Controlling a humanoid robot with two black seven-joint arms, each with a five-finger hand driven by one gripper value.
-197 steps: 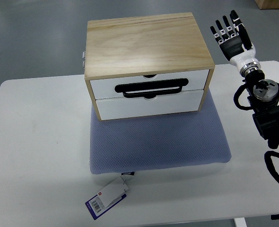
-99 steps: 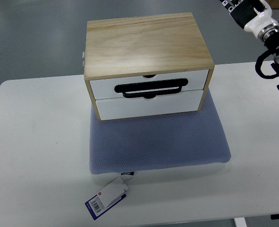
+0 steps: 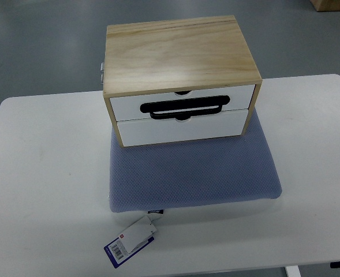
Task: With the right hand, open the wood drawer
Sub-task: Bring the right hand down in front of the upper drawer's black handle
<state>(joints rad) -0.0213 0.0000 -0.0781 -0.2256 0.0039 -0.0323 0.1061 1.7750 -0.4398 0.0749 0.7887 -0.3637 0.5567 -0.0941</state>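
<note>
Neither hand shows in the top view, so you cannot tell whether the right hand is released or clenched, nor which way the drawer lies from it. Judge only from where things sit.

The wood box [image 3: 178, 55] stands in the upper middle of the frame, on the far end of a blue mat [image 3: 193, 173] that lies on the white desk [image 3: 37, 173]. Its two white drawers face the bottom of the frame; both look fully closed. A black handle [image 3: 184, 108] runs left to right across the front of the top drawer [image 3: 123, 107].

Since the right arm enters from the right edge, it is likely nearer the handle's right end. Pull toward the bottom of the frame, square to the handle's long axis. A tag [image 3: 130, 241] lies at lower centre, clear of that path.
</note>
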